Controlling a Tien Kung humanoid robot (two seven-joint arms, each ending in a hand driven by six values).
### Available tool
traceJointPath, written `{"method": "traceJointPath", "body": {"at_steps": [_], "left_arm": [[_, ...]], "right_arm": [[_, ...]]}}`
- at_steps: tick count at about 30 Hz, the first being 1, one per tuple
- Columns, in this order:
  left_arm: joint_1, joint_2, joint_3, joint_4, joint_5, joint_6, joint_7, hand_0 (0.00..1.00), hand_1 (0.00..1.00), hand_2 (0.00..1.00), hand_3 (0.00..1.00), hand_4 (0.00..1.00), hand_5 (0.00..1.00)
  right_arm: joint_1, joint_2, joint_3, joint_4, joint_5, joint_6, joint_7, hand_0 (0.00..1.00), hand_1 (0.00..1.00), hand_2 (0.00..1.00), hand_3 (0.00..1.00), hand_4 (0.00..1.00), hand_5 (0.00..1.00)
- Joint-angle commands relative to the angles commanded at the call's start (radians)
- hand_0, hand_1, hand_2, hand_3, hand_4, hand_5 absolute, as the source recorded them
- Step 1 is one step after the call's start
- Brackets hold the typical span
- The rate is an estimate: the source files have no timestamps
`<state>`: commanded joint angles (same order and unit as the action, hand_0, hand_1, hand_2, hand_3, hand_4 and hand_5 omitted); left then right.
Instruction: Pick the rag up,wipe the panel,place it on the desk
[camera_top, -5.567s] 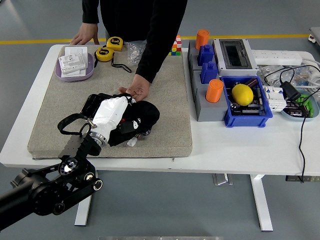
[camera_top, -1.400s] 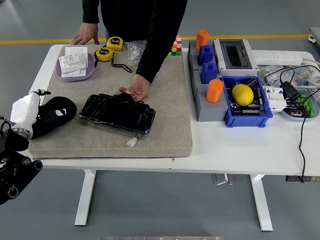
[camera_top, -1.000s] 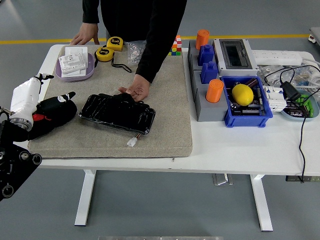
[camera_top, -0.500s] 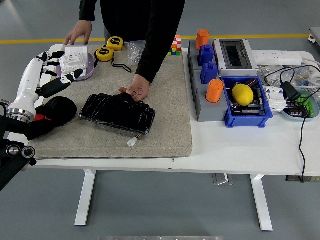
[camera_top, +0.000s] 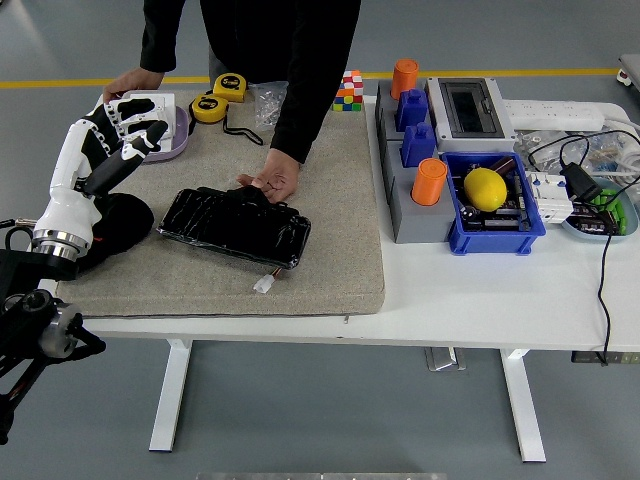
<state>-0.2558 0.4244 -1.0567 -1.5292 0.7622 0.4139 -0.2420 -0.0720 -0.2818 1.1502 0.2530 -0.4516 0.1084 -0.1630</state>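
Note:
The black rag (camera_top: 124, 222) lies bunched at the left edge of the grey mat (camera_top: 335, 235), with no hand on it. My left hand (camera_top: 122, 127), white-backed with black fingers, hovers above and behind the rag, its fingers spread and holding nothing. A glossy black panel (camera_top: 235, 226) lies flat in the mat's middle, a small white connector (camera_top: 264, 284) at its near side. A person at the far side presses one hand (camera_top: 264, 183) on the panel's far edge. My right arm is out of view.
A purple tray (camera_top: 180, 133) of white switches sits behind my hand, the person's other hand (camera_top: 124, 84) by it. Two yellow tape measures (camera_top: 211, 105) lie beyond. On the right stand orange cups (camera_top: 430, 180), a blue bin (camera_top: 497, 232) with a lemon (camera_top: 485, 188), and cables (camera_top: 603, 250).
My left hand carried the rag from the panel to the mat's left edge, let it go and rose with fingers spread. The person's far hand slid left.

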Motion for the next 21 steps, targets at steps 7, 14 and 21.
{"method": "traceJointPath", "body": {"at_steps": [7, 14, 21], "left_arm": [[0.004, 0.0, -0.01, 0.0, -0.189, -0.025, -0.03, 0.446, 0.645, 0.667, 0.595, 0.832, 0.375], [0.012, -0.01, -0.012, 0.007, -0.228, -0.045, -0.046, 0.443, 0.639, 0.649, 0.59, 0.835, 0.374], [0.022, -0.023, -0.014, 0.014, -0.243, -0.049, -0.059, 0.444, 0.635, 0.643, 0.588, 0.836, 0.375]], "right_arm": [[-0.001, -0.001, -0.001, 0.001, 0.001, 0.0, 0.0, 0.738, 0.642, 0.695, 0.613, 0.998, 0.552], [0.0, -0.001, -0.004, 0.001, 0.002, -0.001, 0.001, 0.739, 0.642, 0.695, 0.613, 0.998, 0.553], [-0.002, 0.002, -0.006, 0.001, 0.004, -0.001, 0.001, 0.739, 0.642, 0.695, 0.613, 0.998, 0.552]]}}
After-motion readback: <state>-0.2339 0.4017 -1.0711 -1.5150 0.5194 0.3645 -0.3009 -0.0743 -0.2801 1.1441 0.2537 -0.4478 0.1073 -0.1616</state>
